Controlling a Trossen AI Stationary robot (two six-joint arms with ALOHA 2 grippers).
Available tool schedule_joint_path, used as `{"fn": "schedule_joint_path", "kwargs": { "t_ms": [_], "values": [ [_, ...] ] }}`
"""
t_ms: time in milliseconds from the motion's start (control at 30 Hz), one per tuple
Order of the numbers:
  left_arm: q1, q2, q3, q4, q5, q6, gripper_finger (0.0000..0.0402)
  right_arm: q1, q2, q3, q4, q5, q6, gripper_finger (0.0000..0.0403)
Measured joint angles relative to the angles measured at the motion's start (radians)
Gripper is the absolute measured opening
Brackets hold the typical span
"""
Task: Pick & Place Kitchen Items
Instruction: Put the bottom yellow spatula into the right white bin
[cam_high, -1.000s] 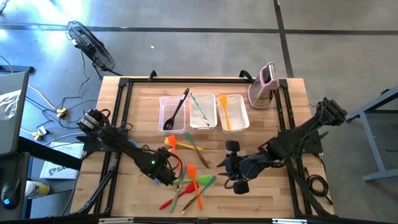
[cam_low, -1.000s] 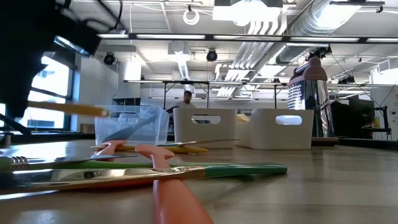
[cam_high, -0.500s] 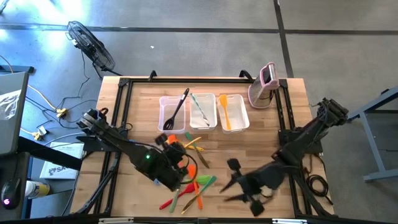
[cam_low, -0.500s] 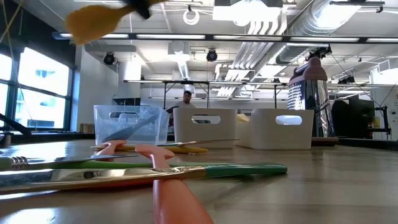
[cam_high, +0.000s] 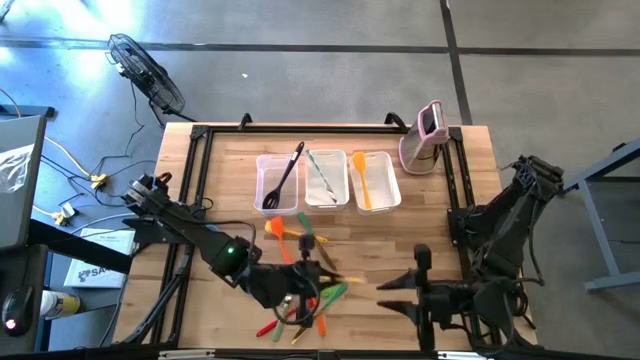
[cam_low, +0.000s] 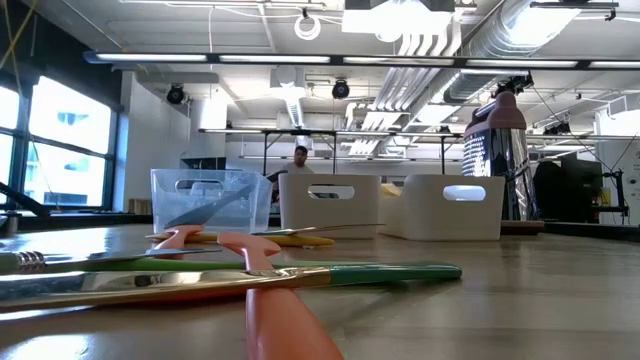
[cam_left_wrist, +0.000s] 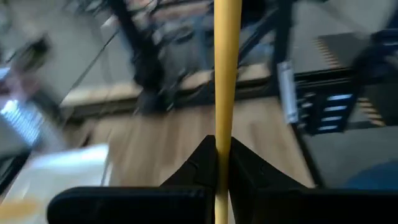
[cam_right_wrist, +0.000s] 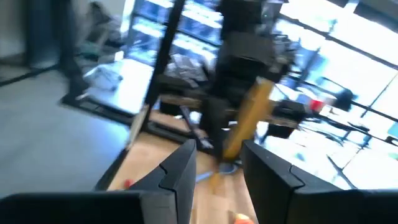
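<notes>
My left gripper (cam_high: 312, 280) hangs above the loose pile of kitchen items (cam_high: 300, 305) near the table's front, shut on a yellow utensil (cam_left_wrist: 227, 68). The right wrist view also shows that yellow utensil (cam_right_wrist: 247, 118). My right gripper (cam_high: 397, 297) stands to the right of the pile, pointing at it, open with nothing between its fingers (cam_right_wrist: 180, 171). Orange, green and red utensils lie flat on the wood (cam_low: 250, 275). Neither gripper shows in the low view. My left gripper pinches the yellow utensil's slim handle (cam_left_wrist: 222, 134) between its two fingers. The utensil is lifted clear of the table and of the pile. It stands steeply tilted in the hold, as the right wrist view shows.
One clear and two white tubs (cam_high: 326, 180) stand in a row at the table's far middle; a black utensil (cam_high: 287, 172) leans out of the left one. A pink-and-white gadget (cam_high: 425, 135) stands at the far right. Bare wood lies right of the pile.
My left gripper has risen from the pile with the yellow utensil, turning as it went and drifting toward the table's right; the utensil has left the low view upward. My right gripper has swung toward the near edge and turned to point left.
</notes>
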Motion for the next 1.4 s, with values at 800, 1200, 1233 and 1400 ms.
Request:
{"fn": "schedule_joint_path", "kwargs": {
  "t_ms": [800,1200,1233,1400],
  "values": [
    [0.06,0.007,-0.001,0.261,0.139,0.186,0.0009,-0.107,0.021,-0.001,0.286,-0.146,-0.113,0.0119],
    [0.083,0.007,-0.001,0.252,0.188,0.18,0.0009,-0.174,0.028,-0.001,0.279,-0.161,-0.123,0.0119],
    [0.083,0.007,-0.001,0.247,0.188,0.18,0.0009,-0.176,0.028,-0.001,0.276,-0.164,-0.117,0.0119],
    [0.082,0.008,-0.001,0.238,0.189,0.178,0.0009,-0.183,0.028,-0.001,0.266,-0.211,-0.107,0.0102]
  ]
}}
